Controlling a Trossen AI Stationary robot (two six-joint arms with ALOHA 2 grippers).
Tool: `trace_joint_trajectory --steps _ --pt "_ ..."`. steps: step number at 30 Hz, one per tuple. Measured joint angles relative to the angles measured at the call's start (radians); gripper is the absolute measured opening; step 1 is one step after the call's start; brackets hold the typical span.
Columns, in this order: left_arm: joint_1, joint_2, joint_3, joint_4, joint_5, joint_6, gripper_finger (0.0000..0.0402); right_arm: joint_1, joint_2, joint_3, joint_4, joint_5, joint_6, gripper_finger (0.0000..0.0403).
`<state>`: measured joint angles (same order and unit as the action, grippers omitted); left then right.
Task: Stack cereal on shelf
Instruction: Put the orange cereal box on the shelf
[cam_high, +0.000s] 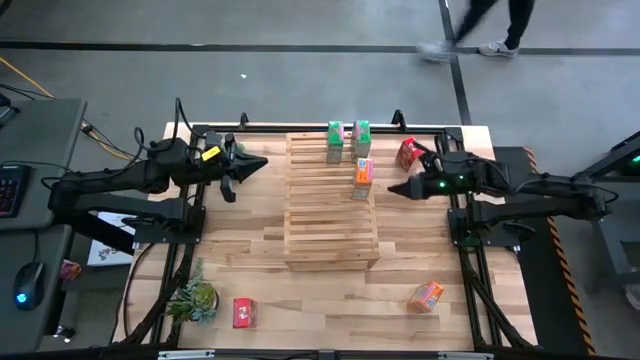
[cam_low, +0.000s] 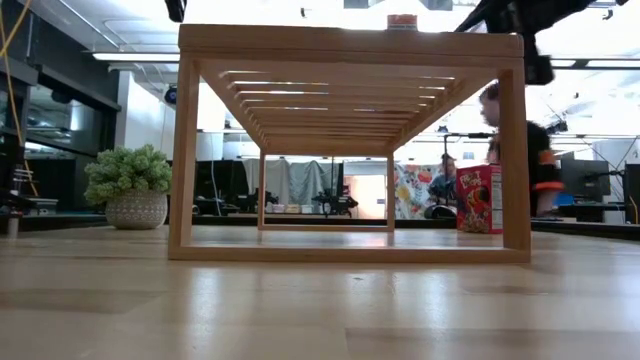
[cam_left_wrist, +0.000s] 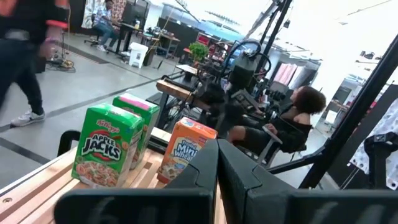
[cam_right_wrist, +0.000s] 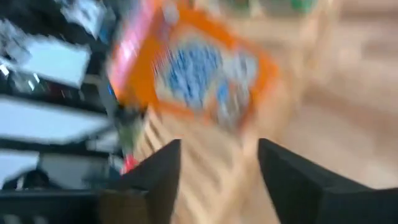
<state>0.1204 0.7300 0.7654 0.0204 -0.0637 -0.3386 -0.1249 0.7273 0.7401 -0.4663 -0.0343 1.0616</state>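
Near edge of the butcher-block table (cam_high: 330, 300): a red cereal box (cam_high: 243, 312) lies flat at near left beside a small potted plant (cam_high: 195, 298); an orange box (cam_high: 426, 295) lies tilted at near right. Both untouched, well apart from the shelf (cam_high: 330, 225).

Mid table: pale slatted shelf, its near half bare. On its far half an orange box on the shelf (cam_high: 363, 178) stands upright toward the right side. Right gripper (cam_high: 398, 189) sits just right of it, fingers apart, nothing held; its wrist view shows that box close ahead between the open fingers (cam_right_wrist: 155, 180). Left gripper (cam_high: 229, 188) hangs over the table left of the shelf, fingers pressed together, empty.

Far end of shelf: two green boxes (cam_high: 347, 140) upright, side by side. A second red box (cam_high: 409, 153) lies off the shelf at far right.

Judgement: three boxes shelved, three left. Right arm's likely next pick is the far red box; square the fingers across its narrow faces, lift clear before swinging, so the standing orange box is not knocked.

Room: grey floor beyond the table, a person walking at far right.
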Motion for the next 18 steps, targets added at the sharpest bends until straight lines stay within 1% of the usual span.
trace_joint_trajectory --steps 3,5,7,9,11,13,15,18 --pt "0.000 0.000 0.000 -0.001 0.000 0.000 0.0000 0.000 0.000 0.052 -0.194 -0.122 0.063 0.0251" --pt "0.000 0.000 0.000 0.000 0.000 0.000 0.0000 0.006 0.000 0.095 -0.337 -0.197 0.126 0.0264" --pt "0.000 0.000 0.000 -0.001 0.000 0.001 0.0000 0.040 -0.001 0.136 -0.478 -0.233 0.222 0.0268" --pt "0.000 0.000 0.000 -0.001 0.000 0.000 0.0000 0.116 0.000 0.169 -0.576 -0.236 0.341 0.0268" --pt "0.000 0.000 0.000 -0.001 0.000 0.000 0.0000 0.220 0.002 0.195 -0.609 -0.224 0.486 0.0268" --pt "0.000 0.000 0.000 -0.001 0.000 0.000 0.0000 0.343 0.017 0.218 -0.614 -0.175 0.625 0.0268" --pt "0.000 0.000 0.000 -0.001 0.000 0.000 0.0000 0.472 0.051 0.242 -0.613 -0.101 0.757 0.0268" --pt "0.000 0.000 0.000 -0.001 0.000 0.000 0.0000 0.662 0.136 0.278 -0.615 -0.034 0.933 0.0268"
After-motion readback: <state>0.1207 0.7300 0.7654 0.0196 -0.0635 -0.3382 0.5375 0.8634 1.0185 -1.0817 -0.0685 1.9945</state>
